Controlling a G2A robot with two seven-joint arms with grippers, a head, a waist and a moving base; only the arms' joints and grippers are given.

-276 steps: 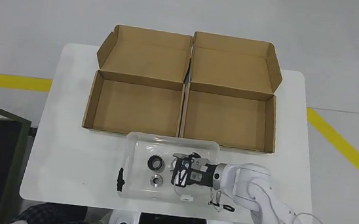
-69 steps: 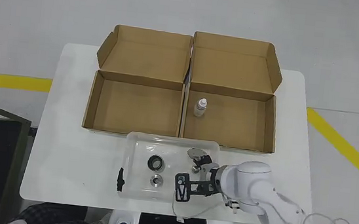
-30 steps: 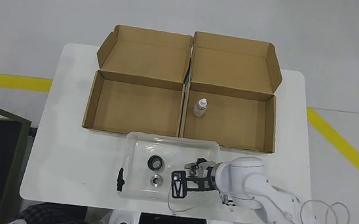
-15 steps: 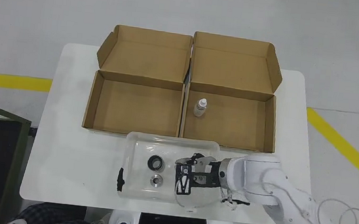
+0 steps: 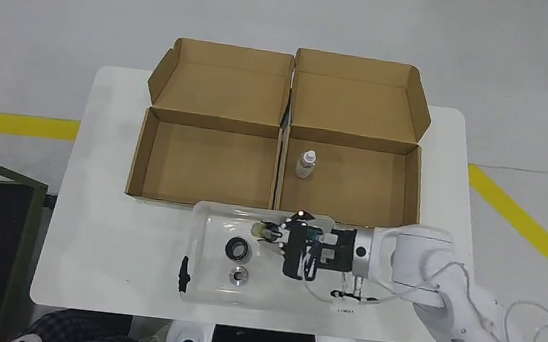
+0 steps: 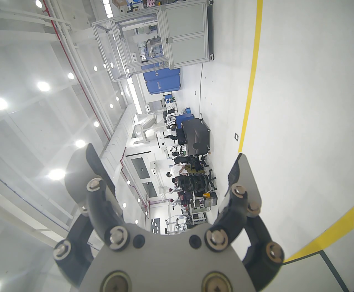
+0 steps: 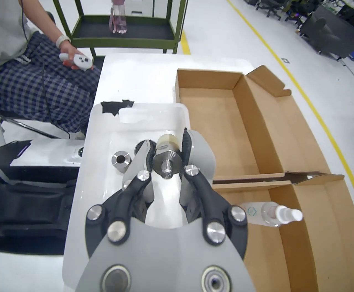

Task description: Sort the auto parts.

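Right wrist view: right pincer clamped around threaded metal part, now lifted above tray.

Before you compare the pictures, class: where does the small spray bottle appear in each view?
Top view: spray bottle in the right cardboard box, near the dividing wall.
Right wrist view: spray bottle standing in the nearer box, near that wall.
Left wrist view: not in it.
Shared landmark: the dividing wall between the two boxes.
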